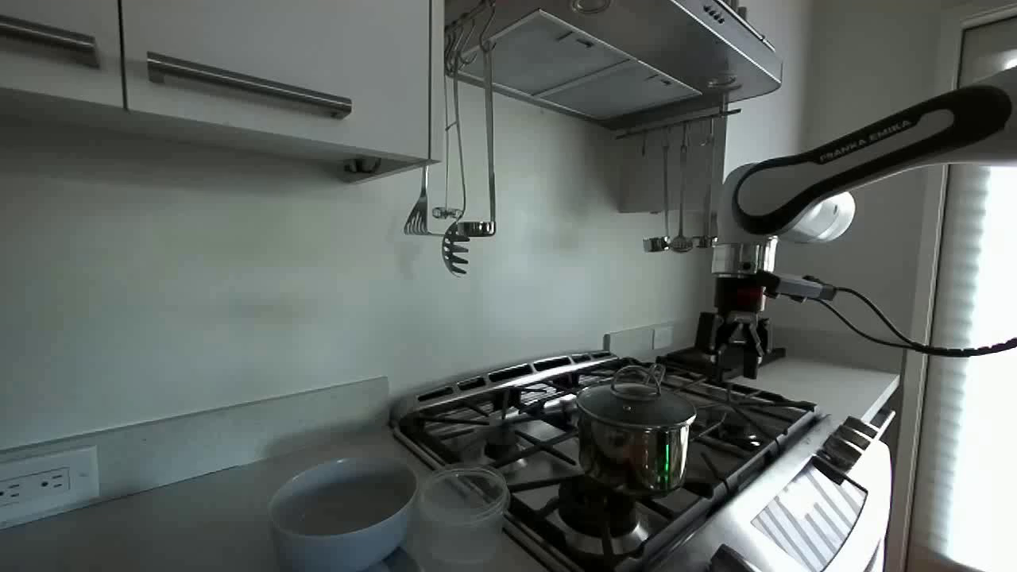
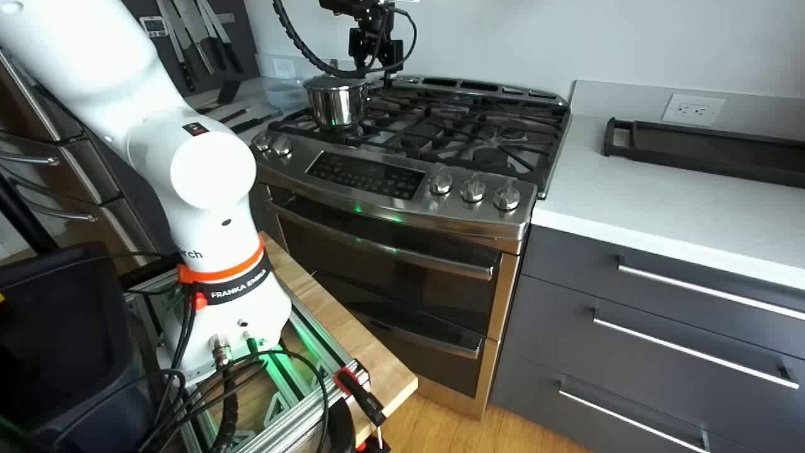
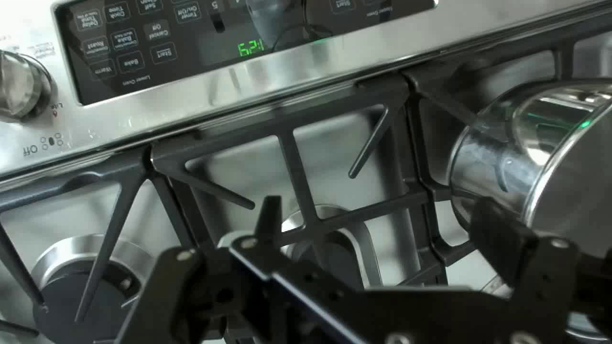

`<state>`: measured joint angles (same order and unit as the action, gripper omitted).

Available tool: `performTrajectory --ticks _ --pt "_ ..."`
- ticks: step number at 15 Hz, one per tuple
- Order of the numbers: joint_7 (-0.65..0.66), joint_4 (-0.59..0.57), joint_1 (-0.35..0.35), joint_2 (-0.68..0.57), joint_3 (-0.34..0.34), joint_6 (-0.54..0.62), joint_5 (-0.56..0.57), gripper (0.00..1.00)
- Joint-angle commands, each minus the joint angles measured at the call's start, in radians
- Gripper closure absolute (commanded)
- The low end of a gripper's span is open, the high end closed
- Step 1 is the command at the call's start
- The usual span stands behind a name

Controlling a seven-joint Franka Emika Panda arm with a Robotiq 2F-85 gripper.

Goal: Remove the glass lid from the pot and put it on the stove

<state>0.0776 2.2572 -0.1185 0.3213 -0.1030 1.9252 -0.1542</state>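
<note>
1. A stove (image 2: 434,214) stands against a pale kitchen wall (image 1: 238,302), its black grates (image 3: 297,177) offering bare iron beside the pot (image 1: 636,465) where the lid (image 1: 643,413) could be set down.
2. The arm (image 2: 182,157) reaches in from the stove's front, its claw (image 3: 377,208) pointing down over the middle grates.
3. The pot stands upright on the grates near the stove's left end, as seen by anyone facing the knobs (image 2: 473,189).
4. The lid sits on the pot, the removal not yet done. The move turns on one line: from the claw, the lid lies sideways along the stove, leftward for someone facing the knobs and at right in the wrist view. Round as it is, it has no long axis to match.
5. The claw, fingers (image 3: 270,220) parted, grips nothing. Its finger (image 3: 502,234) at right in the wrist view is the nearer to the lid and overlaps the pot's side there; in an exterior view claw and pot show apart. Whether its tips hang higher than the lid's rim is hard to tell.
6. The loop (image 1: 632,369) on top looks the likely hold. The next step probably calls for a lift, a sideways pass to above the pot, then a descent with the fingers astride the loop.
</note>
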Motion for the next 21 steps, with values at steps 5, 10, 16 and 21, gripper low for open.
performTrajectory --ticks 5,10,16,21 --pt "-0.030 -0.017 -0.003 0.000 -0.013 0.016 0.031 0.00" --pt "-0.156 -0.102 -0.034 0.002 -0.056 0.050 0.146 0.00" --pt "-0.424 -0.192 -0.118 -0.065 -0.052 0.102 0.086 0.00" --pt "-0.671 -0.262 -0.162 -0.181 -0.048 0.110 -0.010 0.00"
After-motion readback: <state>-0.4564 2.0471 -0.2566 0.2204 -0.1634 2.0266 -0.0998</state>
